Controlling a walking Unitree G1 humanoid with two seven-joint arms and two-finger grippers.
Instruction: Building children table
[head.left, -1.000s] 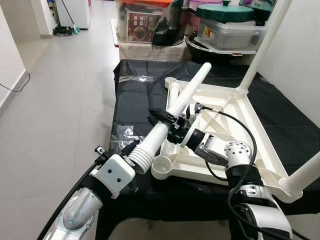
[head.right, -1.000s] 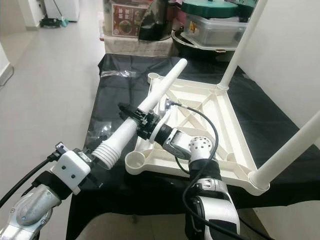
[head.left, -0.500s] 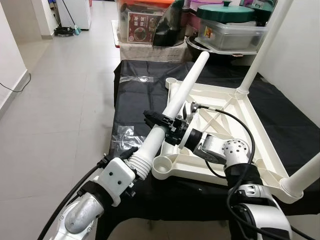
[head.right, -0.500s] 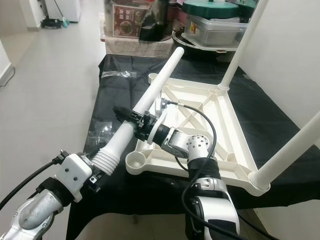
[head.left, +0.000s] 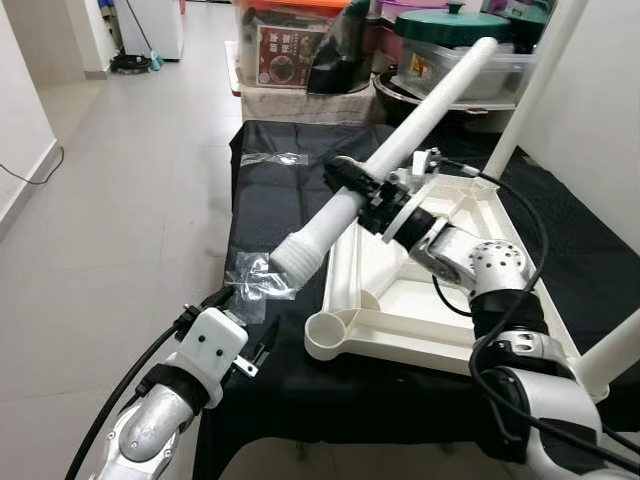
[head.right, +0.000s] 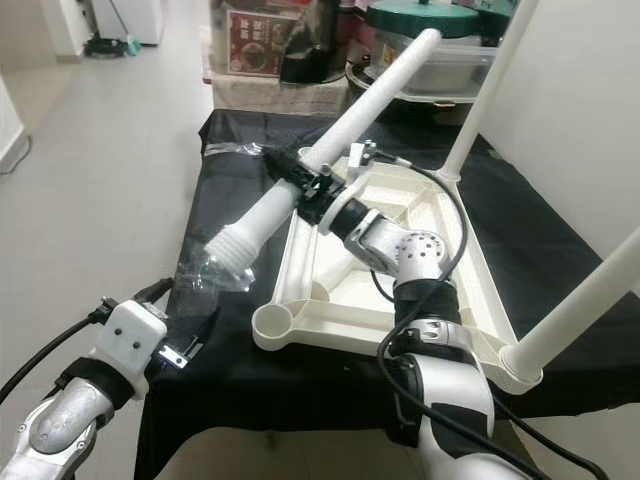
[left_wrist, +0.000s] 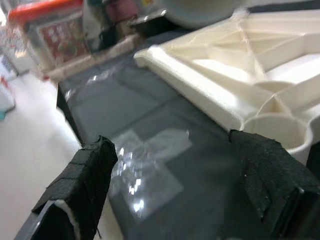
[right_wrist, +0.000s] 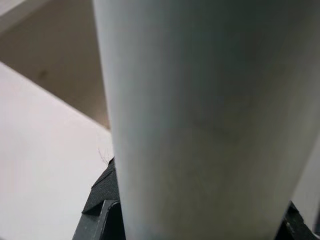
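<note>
Left eye view had the left gripper (head.left: 262, 338) lowest on the left, low beside the near edge of the black cloth (head.left: 270, 205), its two padded fingers (left_wrist: 85, 172) spread wide with nothing between them. From its wrist camera crossed strips of clear tape lay on the cloth just ahead of those fingers, and the near corner socket (left_wrist: 277, 134) of the upturned table top (head.left: 400, 300) sat beyond. Further right, the loose table leg (head.left: 385, 165) hung in the air at a slant, its ribbed threaded end (head.left: 298, 255) pointing down over the tape and its plain end rising toward the storage boxes (head.left: 455, 60) at the back. The right gripper (head.left: 372, 190) was clamped around the leg's middle, and its wrist camera looked straight along the white tube (right_wrist: 200, 120) at close range. To the right again, one fitted leg (head.left: 525, 105) stood upright at the far corner and another (head.left: 610, 350) at the near right corner. I judged the step in hand to be carrying a further leg to an empty socket, with the table roughly half legged. The next move would call for swinging the ribbed end over the near round socket (head.left: 330, 335), bringing the tube upright, then pressing or twisting it home; the empty left gripper could steady the top.
</note>
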